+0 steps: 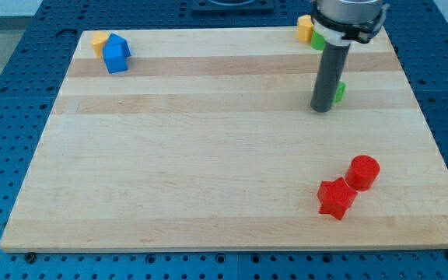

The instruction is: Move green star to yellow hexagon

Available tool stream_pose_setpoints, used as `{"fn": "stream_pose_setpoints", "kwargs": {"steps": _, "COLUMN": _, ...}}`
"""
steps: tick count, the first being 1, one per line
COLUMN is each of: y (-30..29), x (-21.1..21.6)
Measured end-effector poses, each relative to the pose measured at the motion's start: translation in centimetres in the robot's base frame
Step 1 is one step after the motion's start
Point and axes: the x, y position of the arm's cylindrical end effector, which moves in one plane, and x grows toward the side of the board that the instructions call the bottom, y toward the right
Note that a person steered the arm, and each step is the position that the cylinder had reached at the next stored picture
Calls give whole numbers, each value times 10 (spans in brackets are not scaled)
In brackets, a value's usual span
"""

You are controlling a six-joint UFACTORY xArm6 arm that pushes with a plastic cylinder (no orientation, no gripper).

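Observation:
My tip (321, 110) rests on the board right of centre, in the upper half. A green block (340, 92) peeks out just right of the rod, touching or nearly touching it; its shape is mostly hidden. A second green block (317, 41) sits at the top edge, partly hidden by the arm, against a yellow block (306, 29). Another yellow block (99, 40) lies at the top left corner, touching a blue block (116, 55). I cannot tell which yellow block is the hexagon.
A red star (336, 197) and a red cylinder (363, 172) lie together at the lower right. The wooden board (208, 155) sits on a blue perforated table (6, 117).

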Motion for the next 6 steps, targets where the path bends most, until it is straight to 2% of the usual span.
{"fn": "stream_pose_setpoints", "kwargs": {"steps": 3, "y": 33, "x": -8}}
{"fn": "stream_pose_setpoints", "kwargs": {"steps": 6, "y": 23, "x": -79}}
